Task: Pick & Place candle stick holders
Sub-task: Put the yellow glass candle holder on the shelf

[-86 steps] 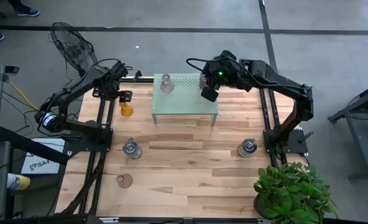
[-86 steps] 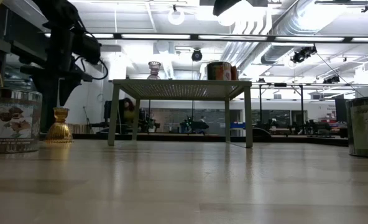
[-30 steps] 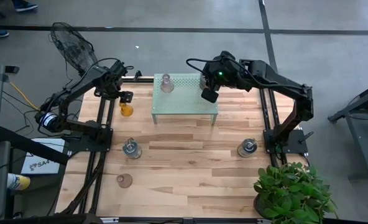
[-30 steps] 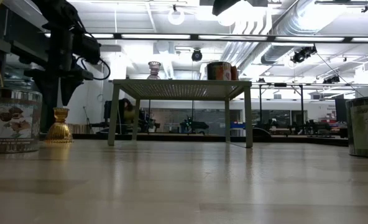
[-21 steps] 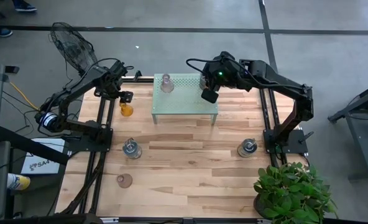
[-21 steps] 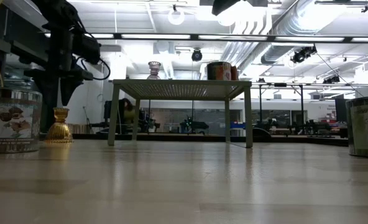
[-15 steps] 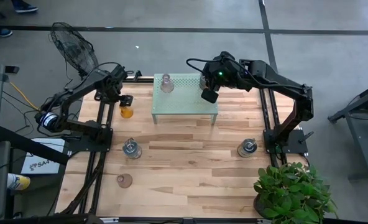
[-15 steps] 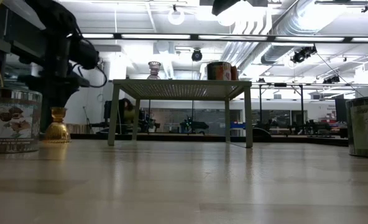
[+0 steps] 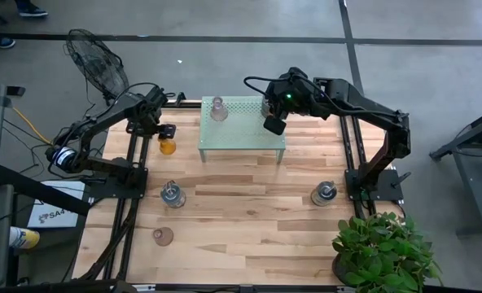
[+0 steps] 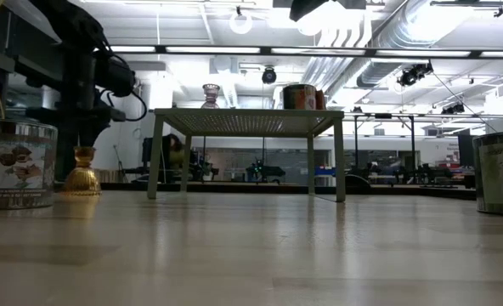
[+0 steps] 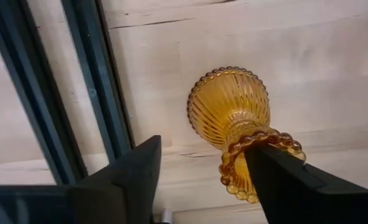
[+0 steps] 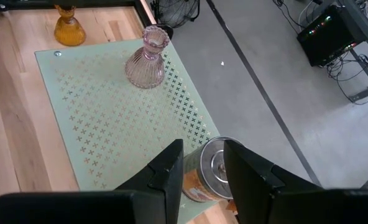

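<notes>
The amber glass candle holder (image 11: 234,118) stands upright on the wooden surface (image 9: 249,212), beside the green stand (image 9: 243,130). The left gripper (image 11: 202,171) is over it, jaws partly open, one finger over its top. The right gripper (image 12: 202,165) has its jaws part open above a silvery tin holder (image 12: 210,171) on the stand.

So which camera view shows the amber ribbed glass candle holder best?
The left wrist view: the amber ribbed glass candle holder fills it from above, beaded rim partly under one left gripper finger. The high view shows an orange dot, the low view its profile, the right wrist view a far glimpse.
</notes>
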Controlling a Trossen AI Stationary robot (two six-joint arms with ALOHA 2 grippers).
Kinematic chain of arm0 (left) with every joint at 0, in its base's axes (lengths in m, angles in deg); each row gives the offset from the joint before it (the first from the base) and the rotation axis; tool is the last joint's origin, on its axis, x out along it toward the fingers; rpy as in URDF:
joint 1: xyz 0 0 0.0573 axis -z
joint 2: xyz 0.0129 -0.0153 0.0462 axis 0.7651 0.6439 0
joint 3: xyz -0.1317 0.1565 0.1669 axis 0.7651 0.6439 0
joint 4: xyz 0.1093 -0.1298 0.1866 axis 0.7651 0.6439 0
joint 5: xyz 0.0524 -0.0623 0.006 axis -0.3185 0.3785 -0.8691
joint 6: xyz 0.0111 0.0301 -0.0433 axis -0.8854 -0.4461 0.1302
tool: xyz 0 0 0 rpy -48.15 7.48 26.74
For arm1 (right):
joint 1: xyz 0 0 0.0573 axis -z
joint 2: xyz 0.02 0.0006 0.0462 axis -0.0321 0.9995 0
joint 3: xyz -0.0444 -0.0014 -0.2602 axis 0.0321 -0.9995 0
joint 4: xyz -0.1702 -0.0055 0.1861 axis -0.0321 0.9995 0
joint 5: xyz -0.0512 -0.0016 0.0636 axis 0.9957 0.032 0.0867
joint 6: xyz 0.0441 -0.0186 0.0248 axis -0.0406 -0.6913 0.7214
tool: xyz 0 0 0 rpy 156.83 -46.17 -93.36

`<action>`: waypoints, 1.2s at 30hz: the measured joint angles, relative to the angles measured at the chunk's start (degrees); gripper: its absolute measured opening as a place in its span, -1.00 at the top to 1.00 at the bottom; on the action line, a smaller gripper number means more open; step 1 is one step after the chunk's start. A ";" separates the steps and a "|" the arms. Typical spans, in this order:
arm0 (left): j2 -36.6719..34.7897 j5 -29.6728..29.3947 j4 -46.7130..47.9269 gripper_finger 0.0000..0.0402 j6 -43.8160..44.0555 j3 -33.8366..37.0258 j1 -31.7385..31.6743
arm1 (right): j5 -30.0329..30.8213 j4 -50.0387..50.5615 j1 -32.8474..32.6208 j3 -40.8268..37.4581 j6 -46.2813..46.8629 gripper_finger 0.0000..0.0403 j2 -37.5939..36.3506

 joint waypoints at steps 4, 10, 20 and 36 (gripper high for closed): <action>-0.01 0.31 0.03 0.12 0.00 0.00 0.00 | -0.02 0.00 0.00 0.00 0.00 0.45 0.00; 0.00 0.66 0.14 0.38 0.00 0.00 0.00 | -0.02 0.00 0.00 0.00 -0.05 0.45 0.00; -0.09 3.36 0.42 0.79 -0.50 -0.02 0.00 | -0.02 0.00 0.00 0.00 -0.48 0.45 0.00; -0.44 7.95 0.44 0.88 -1.78 -0.08 0.00 | -0.19 0.00 0.00 0.00 -0.48 0.45 0.00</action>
